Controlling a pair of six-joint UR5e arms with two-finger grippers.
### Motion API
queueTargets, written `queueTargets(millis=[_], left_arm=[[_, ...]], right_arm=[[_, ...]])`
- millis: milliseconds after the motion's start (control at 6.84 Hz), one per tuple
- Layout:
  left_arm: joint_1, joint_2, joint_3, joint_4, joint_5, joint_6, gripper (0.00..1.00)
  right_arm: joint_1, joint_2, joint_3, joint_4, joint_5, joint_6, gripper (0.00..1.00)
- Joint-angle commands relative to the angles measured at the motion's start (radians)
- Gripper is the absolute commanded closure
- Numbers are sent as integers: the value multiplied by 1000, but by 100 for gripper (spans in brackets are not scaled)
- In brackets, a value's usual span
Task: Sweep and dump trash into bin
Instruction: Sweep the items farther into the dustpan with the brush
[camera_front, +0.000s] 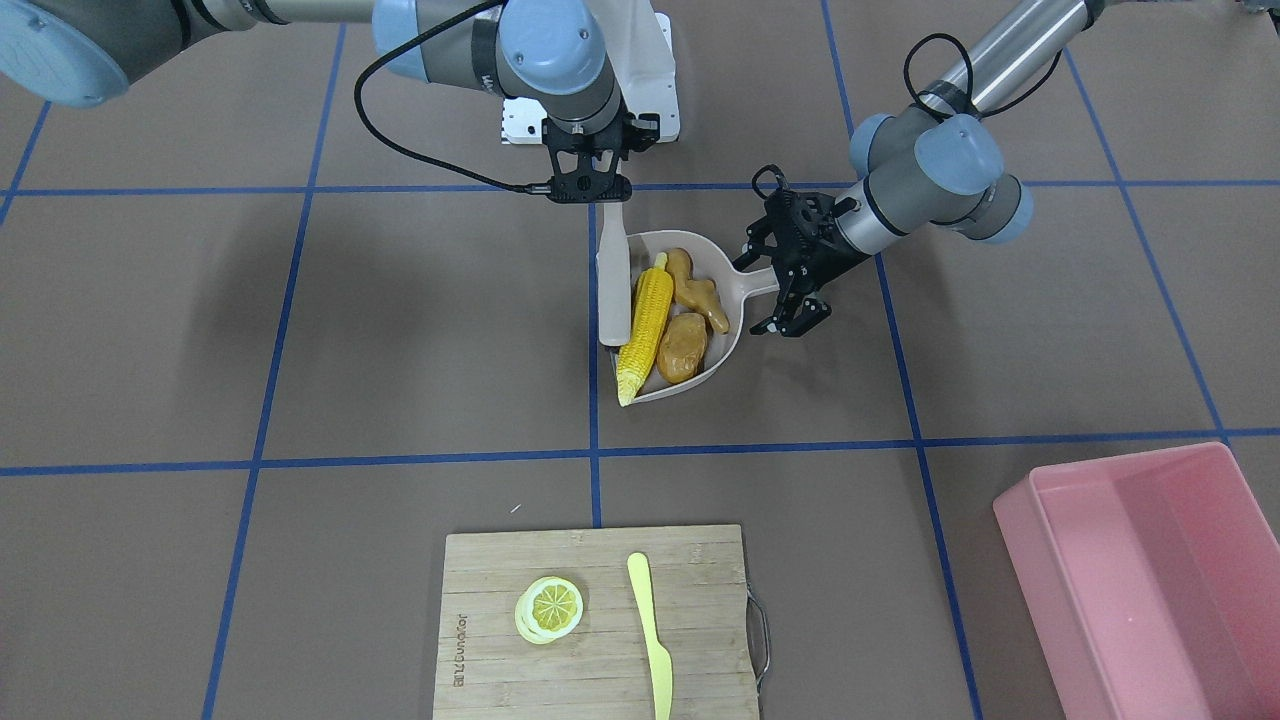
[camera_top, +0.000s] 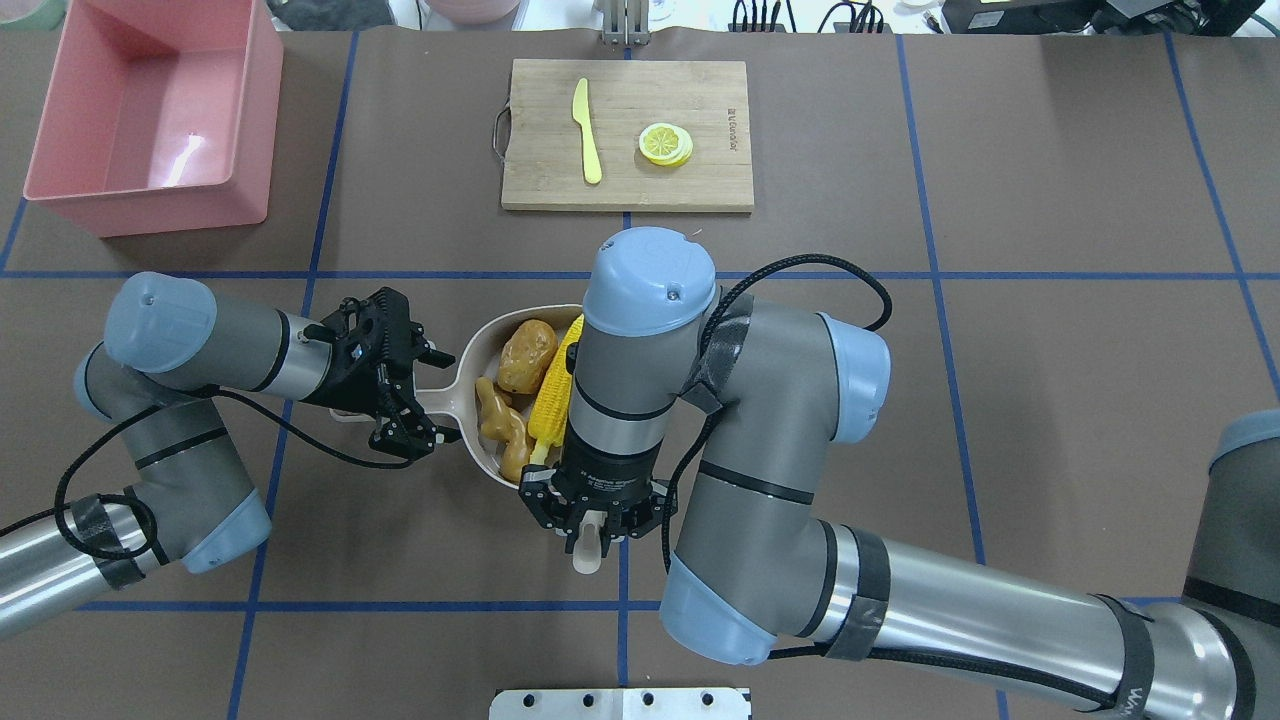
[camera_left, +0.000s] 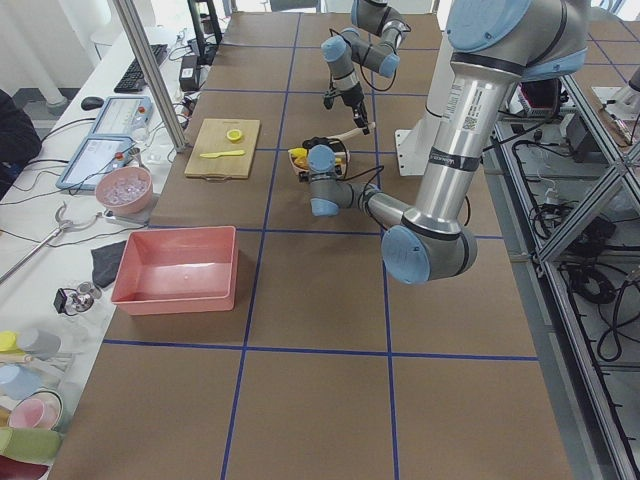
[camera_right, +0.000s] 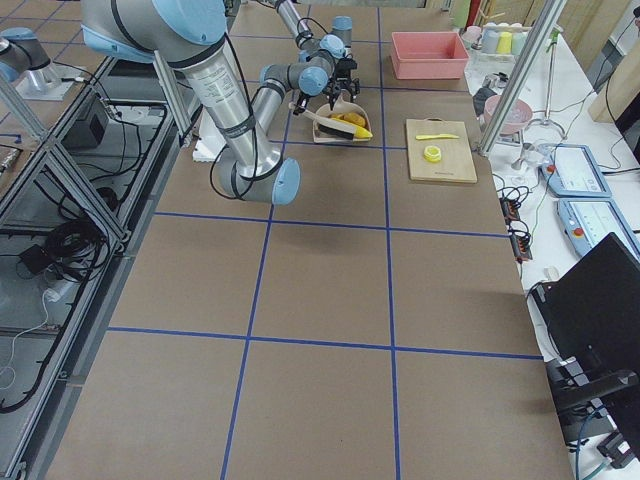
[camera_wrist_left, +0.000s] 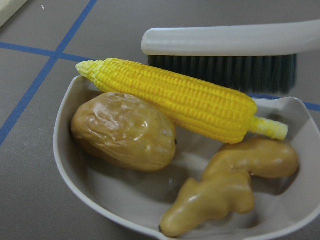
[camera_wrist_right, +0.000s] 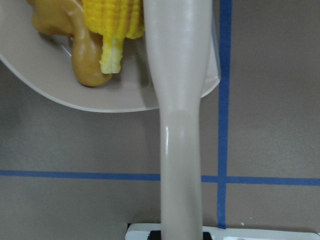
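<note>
The beige dustpan (camera_front: 737, 300) lies mid-table with the trash in it: yellow corn cob (camera_front: 645, 325), tan ginger root (camera_front: 695, 290) and brownish potato piece (camera_front: 683, 347). The left wrist view shows the corn (camera_wrist_left: 175, 97), potato (camera_wrist_left: 125, 132) and ginger (camera_wrist_left: 225, 190) up close. My left gripper (camera_top: 415, 397) is open, its jaws on either side of the dustpan handle (camera_top: 440, 397). My right gripper (camera_top: 595, 525) is shut on the handle of a beige brush (camera_front: 613, 290). The brush stands along the pan's open side, against the corn. The pink bin (camera_top: 150, 210) stands at the far left corner.
A bamboo cutting board (camera_front: 500, 580) with a lemon slice (camera_front: 550, 608) and a yellow knife (camera_front: 650, 630) lies at the table's far middle. The robot's white base plate (camera_front: 660, 100) sits behind the dustpan. Blue tape lines cross the brown table.
</note>
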Motion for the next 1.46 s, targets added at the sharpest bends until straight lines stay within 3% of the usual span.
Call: queueTargets(millis=[0, 292, 731, 1169, 1316], left_arm=[[0, 0, 0, 0, 1, 0, 2], [0, -2, -2, -1, 1, -2, 2], [0, -2, -2, 0, 1, -3, 2], [0, -2, -2, 0, 1, -3, 2], [0, -2, -1, 0, 0, -2, 2]], right_arm=[[-5, 52, -56, 23, 4, 3, 100], [0, 37, -31, 16, 47, 1, 100], [36, -104, 107, -2, 54, -3, 100], [70, -135, 179, -110, 50, -21, 100], [95, -205, 243, -113, 45, -34, 100]])
